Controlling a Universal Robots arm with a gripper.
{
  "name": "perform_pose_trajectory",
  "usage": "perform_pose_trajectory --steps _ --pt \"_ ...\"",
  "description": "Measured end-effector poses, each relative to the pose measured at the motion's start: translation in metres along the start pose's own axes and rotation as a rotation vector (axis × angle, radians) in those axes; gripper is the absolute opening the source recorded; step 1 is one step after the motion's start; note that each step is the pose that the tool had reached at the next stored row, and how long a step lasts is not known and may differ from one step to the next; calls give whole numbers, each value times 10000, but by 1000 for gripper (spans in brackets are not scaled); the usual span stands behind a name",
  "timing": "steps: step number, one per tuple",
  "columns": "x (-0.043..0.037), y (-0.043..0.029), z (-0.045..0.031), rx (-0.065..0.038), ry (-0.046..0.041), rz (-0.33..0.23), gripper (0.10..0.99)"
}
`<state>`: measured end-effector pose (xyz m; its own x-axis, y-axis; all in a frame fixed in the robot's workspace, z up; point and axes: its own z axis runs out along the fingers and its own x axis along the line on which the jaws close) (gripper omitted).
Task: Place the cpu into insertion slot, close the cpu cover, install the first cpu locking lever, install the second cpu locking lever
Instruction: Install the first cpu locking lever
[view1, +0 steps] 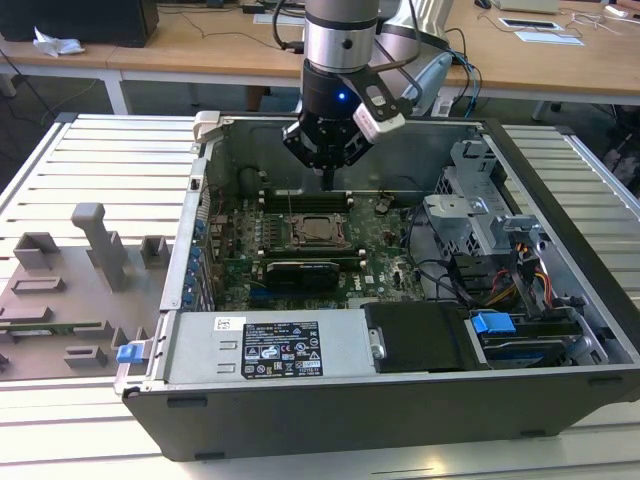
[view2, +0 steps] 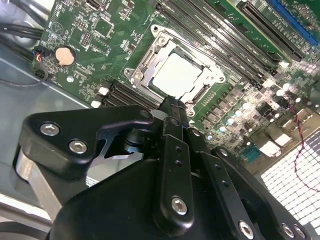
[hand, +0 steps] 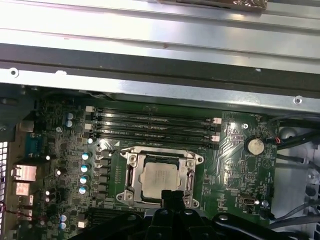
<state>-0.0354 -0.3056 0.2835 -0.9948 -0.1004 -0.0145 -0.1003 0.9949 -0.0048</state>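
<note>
Second wrist view: end effector (view2: 172, 106) clenched empty near the cpu (view2: 176, 74), memory slots (view2: 212, 34) flanking the cpu cover (view2: 152, 54).

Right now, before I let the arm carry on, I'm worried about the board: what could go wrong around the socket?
1. The gripper, shut, sits close over the edge of the cpu cover. Coming down slightly off, it might press on the cpu or scrape the frame.
2. The memory slots lie right beside the socket on the gripper's side, so a sideways move could catch them.
</note>
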Motion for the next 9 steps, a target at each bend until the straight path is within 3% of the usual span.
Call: perform_pose_trajectory --steps 9 --pt "7 1 1 -3 -1 -151 106"
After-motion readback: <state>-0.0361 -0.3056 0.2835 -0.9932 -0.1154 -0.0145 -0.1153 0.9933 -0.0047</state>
